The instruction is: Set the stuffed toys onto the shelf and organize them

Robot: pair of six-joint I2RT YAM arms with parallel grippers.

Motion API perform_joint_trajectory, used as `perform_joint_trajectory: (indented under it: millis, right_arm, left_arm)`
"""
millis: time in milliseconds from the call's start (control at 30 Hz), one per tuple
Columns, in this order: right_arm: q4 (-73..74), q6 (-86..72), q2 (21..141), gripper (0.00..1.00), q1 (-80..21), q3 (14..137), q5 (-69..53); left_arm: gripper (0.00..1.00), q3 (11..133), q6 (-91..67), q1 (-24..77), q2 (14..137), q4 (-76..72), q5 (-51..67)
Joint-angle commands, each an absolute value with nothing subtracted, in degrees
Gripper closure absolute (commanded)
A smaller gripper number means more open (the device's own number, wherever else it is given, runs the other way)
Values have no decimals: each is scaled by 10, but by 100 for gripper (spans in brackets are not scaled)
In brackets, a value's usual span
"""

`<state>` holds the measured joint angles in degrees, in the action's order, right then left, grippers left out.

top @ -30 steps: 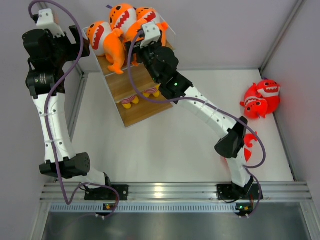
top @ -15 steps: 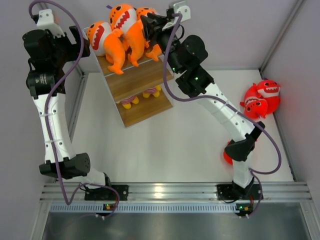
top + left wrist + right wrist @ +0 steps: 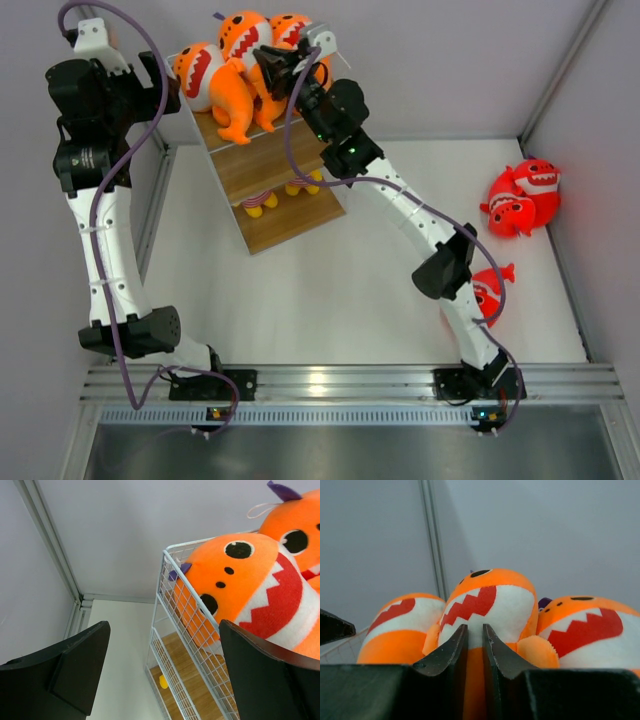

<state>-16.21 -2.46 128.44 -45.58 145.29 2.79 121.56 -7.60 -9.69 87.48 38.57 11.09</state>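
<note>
Three orange stuffed toys stand side by side on top of the shelf (image 3: 290,222): left (image 3: 200,72), middle (image 3: 243,35) and right (image 3: 292,28). My right gripper (image 3: 268,66) is level with them, its jaws closed to a thin slit. In the right wrist view its tips (image 3: 475,630) sit right in front of the middle toy's white mouth (image 3: 495,595), and I see no fabric pinched. My left gripper (image 3: 160,85) hangs wide open by the shelf's left wire side (image 3: 172,630), holding nothing. Two red toys (image 3: 525,195) lie at the right wall. A third (image 3: 487,288) is partly behind my right arm.
Small yellow-footed striped figures (image 3: 285,188) sit on a lower shelf board; one yellow foot (image 3: 163,681) shows through the wire. Walls enclose the white floor on the left, back and right. My right forearm spans from the shelf top down to the near right.
My right gripper went from open to nearly shut. It swung up and right away from the orange toys, then came back left in front of the middle one. The left arm stayed still.
</note>
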Motion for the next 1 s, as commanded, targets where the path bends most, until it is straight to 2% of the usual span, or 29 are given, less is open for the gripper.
perform_joint_trajectory:
  millis: [0,200,300,400,433,500,533,733,800,967]
  right_arm:
    - [-147,-14,1288,82,-454,1478,26]
    - [-114,-21,1285,84,-446,1472,18]
    - [-114,-21,1273,82,-446,1463,13]
    - [-124,-18,1245,64,-447,1450,11]
    - [-126,-14,1237,54,-449,1444,11]
    - [-132,-9,1205,42,-452,1435,13]
    - [-136,-8,1192,33,-453,1420,13]
    - [-126,31,1078,6,-453,1358,16]
    - [-113,47,1016,1,-449,1327,26]
    - [-57,37,831,1,-396,1129,91]
  left_arm:
    - [4,1205,-76,-96,868,383,114]
    - [4,1206,-76,-96,872,383,113]
    - [4,1204,-77,-96,872,383,114]
    - [4,1201,-74,-96,869,383,113]
    - [4,1199,-73,-96,868,384,113]
    - [4,1198,-71,-96,867,384,112]
    - [4,1196,-70,-96,867,384,112]
    - [4,1184,-60,-96,859,385,111]
    - [4,1172,-47,-96,849,384,107]
    - [2,1137,-20,-96,813,384,99]
